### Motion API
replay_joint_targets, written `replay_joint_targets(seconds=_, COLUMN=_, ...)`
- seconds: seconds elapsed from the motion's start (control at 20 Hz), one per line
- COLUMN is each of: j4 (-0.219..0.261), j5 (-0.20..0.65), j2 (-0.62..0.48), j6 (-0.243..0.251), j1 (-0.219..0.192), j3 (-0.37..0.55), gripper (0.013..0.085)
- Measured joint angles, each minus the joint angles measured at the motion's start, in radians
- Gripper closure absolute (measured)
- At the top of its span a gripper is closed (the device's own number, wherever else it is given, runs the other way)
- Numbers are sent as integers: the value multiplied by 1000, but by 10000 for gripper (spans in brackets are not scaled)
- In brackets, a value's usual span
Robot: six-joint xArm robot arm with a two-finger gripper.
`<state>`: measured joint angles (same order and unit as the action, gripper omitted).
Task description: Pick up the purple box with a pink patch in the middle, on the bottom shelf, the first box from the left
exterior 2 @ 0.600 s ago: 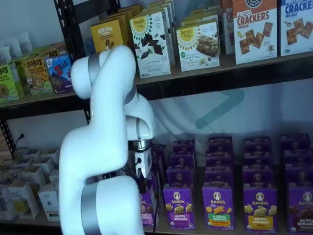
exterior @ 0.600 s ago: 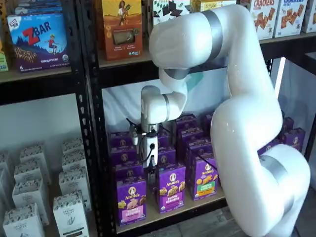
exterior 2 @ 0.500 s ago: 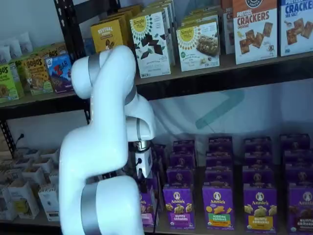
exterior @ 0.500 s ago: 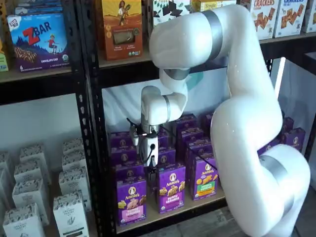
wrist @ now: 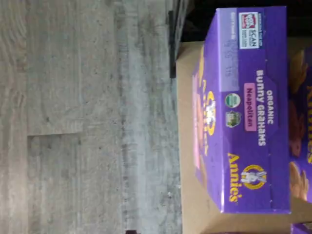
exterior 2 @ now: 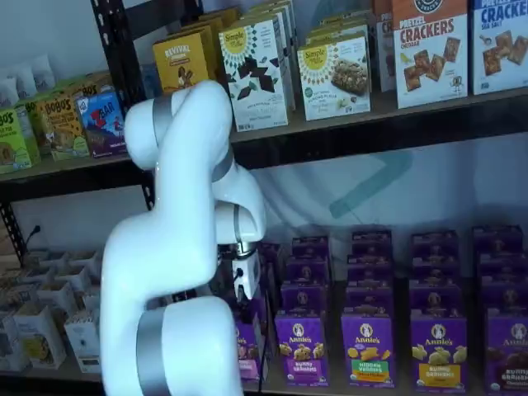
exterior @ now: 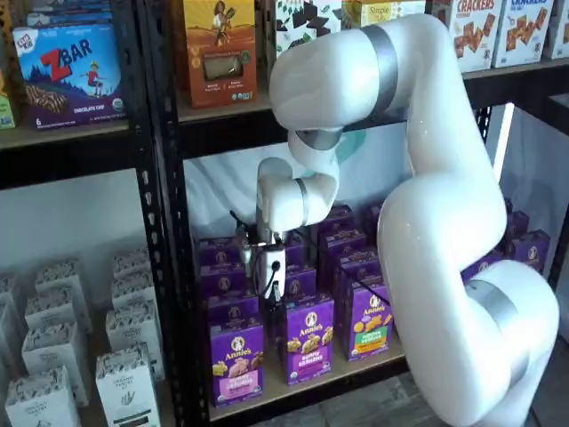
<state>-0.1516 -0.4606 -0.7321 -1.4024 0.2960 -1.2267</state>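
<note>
The purple box (exterior: 236,360) with a pink band stands upright at the front left of the bottom shelf (exterior: 276,389). In a shelf view it (exterior 2: 250,351) is partly hidden behind my arm. The wrist view shows its top face (wrist: 243,112), printed "Bunny Grahams Neapolitan", on the tan board (wrist: 187,146). My gripper (exterior: 272,307) hangs above the boxes, just right of and behind the purple box, its white body showing in both shelf views (exterior 2: 245,301). The dark fingers blend into the boxes behind, so no gap shows. It holds nothing that I can see.
A purple-label Annie's box (exterior: 308,338) and a green-patch one (exterior: 366,325) stand right of the target, with more rows behind. A black upright (exterior: 173,267) stands close on the left, with white cartons (exterior: 53,356) beyond it. Grey wood floor (wrist: 87,117) lies below.
The gripper has shifted slightly to the right and a little lower over the front boxes. No box has moved.
</note>
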Motion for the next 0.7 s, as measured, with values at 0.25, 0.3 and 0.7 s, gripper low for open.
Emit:
replay_joint_targets(seconds=0.25, j4=1, j5=3, j2=-31, j6=9, j1=9, j3=-32, gripper=130)
replay_joint_targets(seconds=0.3, j4=-1, j5=-1, j2=-38, j6=11, j1=12, j3=-40, gripper=130)
replay_joint_targets(seconds=0.7, j4=-6, j5=-10, j2=-90, j6=28, j1=33, j3=-100, gripper=130)
